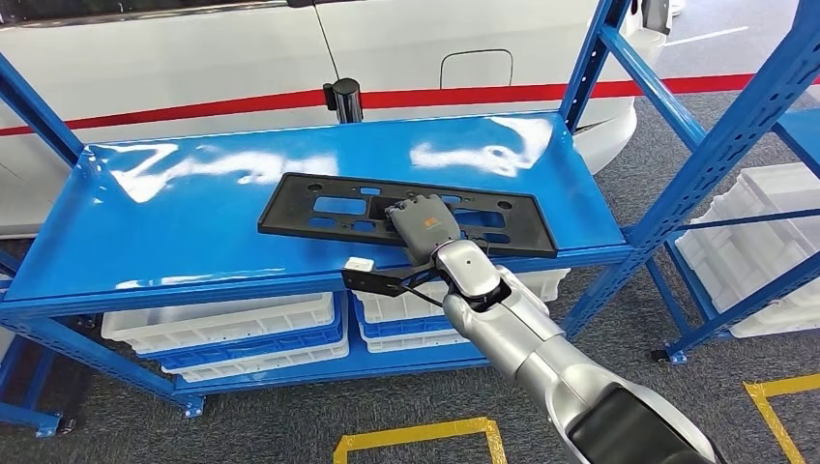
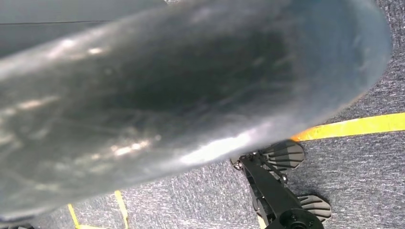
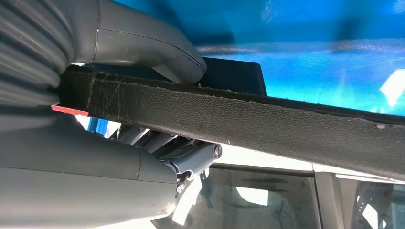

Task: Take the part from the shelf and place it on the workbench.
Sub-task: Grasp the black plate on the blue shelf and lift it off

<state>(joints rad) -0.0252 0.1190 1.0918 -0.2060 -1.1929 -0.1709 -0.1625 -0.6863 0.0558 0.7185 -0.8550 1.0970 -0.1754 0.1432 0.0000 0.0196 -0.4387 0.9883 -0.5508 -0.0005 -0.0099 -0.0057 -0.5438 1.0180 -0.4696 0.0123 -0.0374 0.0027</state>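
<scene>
The right arm [image 1: 527,333] is made of smooth silver rounded segments with a black part near the shoulder, and its right hand [image 1: 424,224] has a grey back with a small orange marking, a grey ribbed cover, a thick grey thumb [image 3: 143,45] and small screws.

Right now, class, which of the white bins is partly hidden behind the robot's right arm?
The white bin on the lower shelf, directly under the black part; the arm crosses it, unlike the others.
</scene>
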